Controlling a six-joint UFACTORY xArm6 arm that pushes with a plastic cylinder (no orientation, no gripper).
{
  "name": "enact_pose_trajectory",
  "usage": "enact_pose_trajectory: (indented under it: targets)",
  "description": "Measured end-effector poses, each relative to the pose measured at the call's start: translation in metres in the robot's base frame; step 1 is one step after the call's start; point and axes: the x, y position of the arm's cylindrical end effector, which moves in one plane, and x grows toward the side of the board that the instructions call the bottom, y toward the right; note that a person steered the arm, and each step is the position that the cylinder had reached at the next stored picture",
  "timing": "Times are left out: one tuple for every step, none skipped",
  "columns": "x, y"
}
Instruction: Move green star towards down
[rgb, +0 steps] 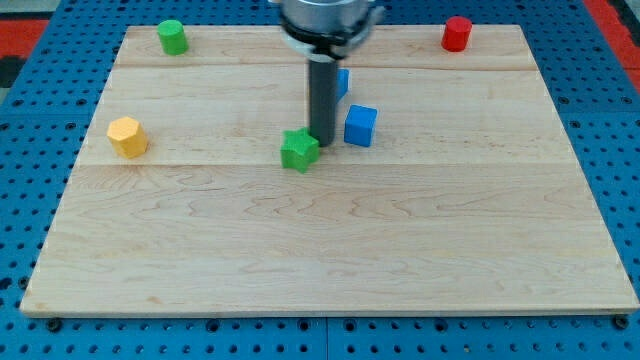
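Note:
The green star (299, 150) lies on the wooden board (330, 250) a little left of the view's middle. My tip (322, 139) stands just at its upper right side, touching or nearly touching it. A blue cube (360, 125) sits right of my tip. A second blue block (343, 82) is partly hidden behind the rod.
A green cylinder (172, 37) stands at the board's top left. A red cylinder (457, 33) stands at the top right. A yellow hexagonal block (127, 136) sits at the left side. The blue pegboard (30, 120) surrounds the board.

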Motion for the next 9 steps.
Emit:
enact_pose_trajectory:
  targets:
    - [-0.018,0.030]
    - [-0.006,0.131]
    - [-0.003,0.167]
    - [-0.003,0.115]
    - [-0.009,0.101]
    - [-0.021,0.099]
    - [-0.026,0.098]
    - [-0.026,0.072]
    - [-0.036,0.057]
